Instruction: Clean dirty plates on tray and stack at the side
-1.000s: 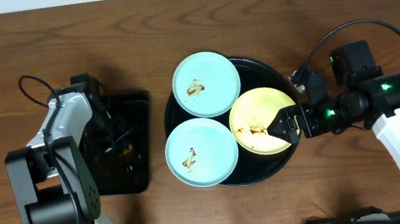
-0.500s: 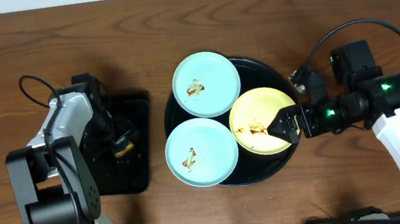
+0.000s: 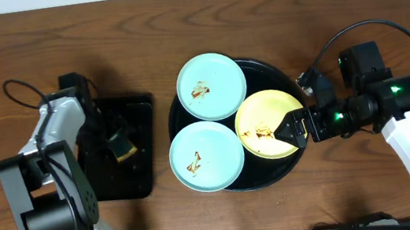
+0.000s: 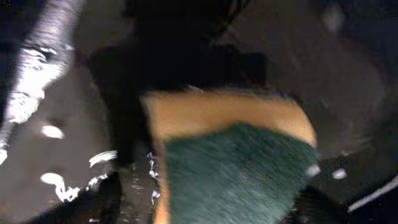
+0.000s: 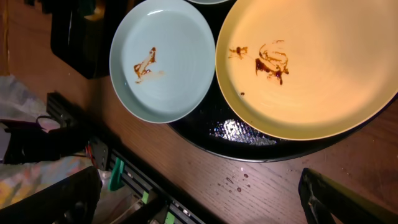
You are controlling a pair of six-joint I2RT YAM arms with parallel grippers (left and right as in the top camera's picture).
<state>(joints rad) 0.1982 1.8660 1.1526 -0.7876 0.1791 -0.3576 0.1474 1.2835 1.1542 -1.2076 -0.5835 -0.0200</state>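
Yellow sponge (image 4: pixel 230 155) with a green scouring face, close under the left tool (image 3: pixel 113 139) (grip not discernible) for wiping; the released right tool (image 3: pixel 296 128) hangs above the smeared yellow plate (image 3: pixel 268 125) on the round black tray (image 3: pixel 273 74).

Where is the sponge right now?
In the overhead view the sponge is on the rectangular black tray, on the left arm's side of the table, left of the round tray.
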